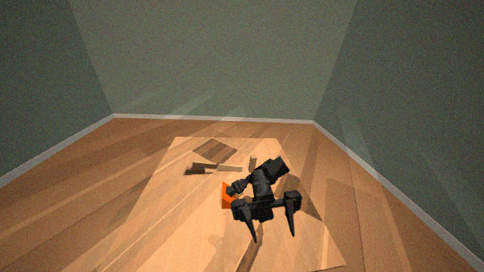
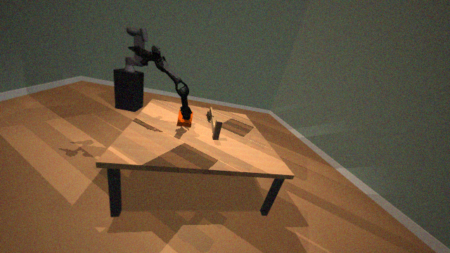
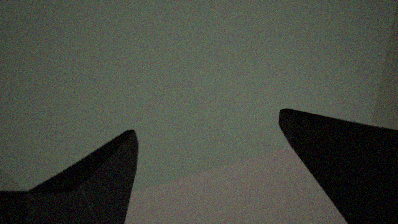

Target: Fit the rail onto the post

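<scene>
The wooden rail (image 1: 230,168) (image 2: 212,121) lies beyond the arm. In the top view its right end is down at the table, a small gap short of the upright wooden post (image 1: 252,163) (image 2: 217,131). Its left end is at the low, dark footboard block (image 1: 197,171) (image 2: 209,115). The pegs, the holes and the bracket fit are too small to make out. My gripper (image 1: 274,239) (image 3: 209,126) is open and empty, raised high and pointing away from the rail. The wrist view shows only wall between and beyond its fingers.
The arm's orange base (image 1: 226,202) (image 2: 183,124) stands on the table (image 2: 242,161), to one side of the rail. A black pedestal (image 2: 129,89) with a grey arm on it stands behind the table in the exterior view. Dark shadow patches cross the tabletop.
</scene>
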Action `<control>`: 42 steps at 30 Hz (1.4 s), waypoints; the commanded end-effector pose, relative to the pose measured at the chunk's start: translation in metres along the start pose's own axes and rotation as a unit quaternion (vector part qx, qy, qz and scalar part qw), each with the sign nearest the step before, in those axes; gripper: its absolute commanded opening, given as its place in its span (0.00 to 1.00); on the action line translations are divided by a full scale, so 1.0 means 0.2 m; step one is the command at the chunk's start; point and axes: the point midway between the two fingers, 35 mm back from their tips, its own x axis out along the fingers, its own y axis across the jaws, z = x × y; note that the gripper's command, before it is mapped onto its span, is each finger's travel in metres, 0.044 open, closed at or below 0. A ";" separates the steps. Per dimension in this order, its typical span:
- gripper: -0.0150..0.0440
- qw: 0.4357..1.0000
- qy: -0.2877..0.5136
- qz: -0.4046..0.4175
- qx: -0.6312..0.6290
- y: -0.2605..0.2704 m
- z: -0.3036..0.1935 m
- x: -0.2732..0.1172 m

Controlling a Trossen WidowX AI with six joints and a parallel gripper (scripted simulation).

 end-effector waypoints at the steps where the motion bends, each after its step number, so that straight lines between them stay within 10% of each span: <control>1: 0.98 1.000 0.002 0.003 0.002 0.01 -0.01 -0.01; 21: 1.00 0.864 0.300 0.328 0.238 1.10 -0.61 -1.12; 42: 1.00 0.432 0.593 0.519 0.439 1.51 -0.22 -2.86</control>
